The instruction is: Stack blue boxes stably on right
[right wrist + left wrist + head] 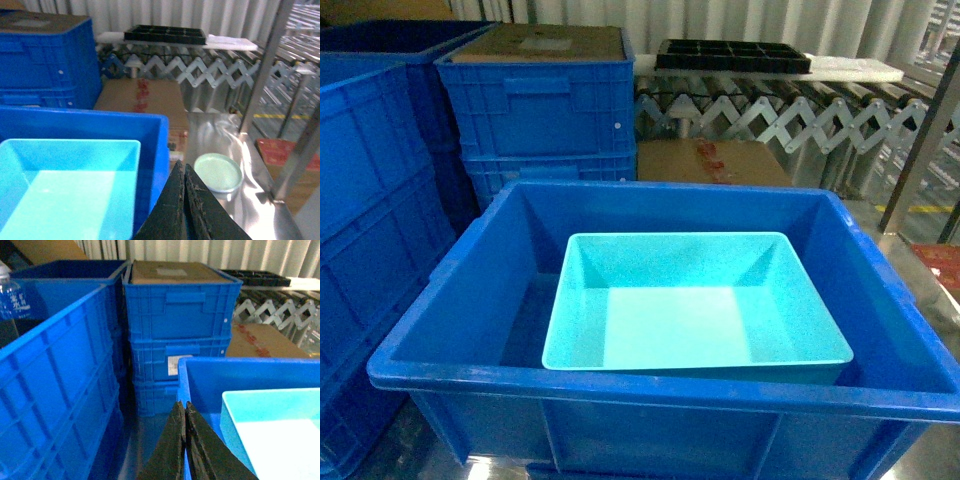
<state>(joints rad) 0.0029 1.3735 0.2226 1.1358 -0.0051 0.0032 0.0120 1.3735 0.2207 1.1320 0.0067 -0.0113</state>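
Observation:
A light turquoise blue box [695, 305] sits inside a big dark blue crate [650, 395] in front of me, toward the crate's right side. The same turquoise box shows at lower right in the left wrist view [280, 432] and at lower left in the right wrist view [65, 190]. My left gripper [183, 405] is shut with nothing in it, just outside the crate's left wall. Outside the crate's right wall my right gripper [184, 167] is shut and empty too. Neither gripper shows in the head view.
Ribbed dark blue crates [540, 110] are stacked at the back left, and more stand on the left [55, 385]. A pale green round dish [218, 171] lies on the shiny metal surface to the right. Behind are a cardboard box [715, 162], an accordion conveyor [790, 115] and a metal post [270, 60].

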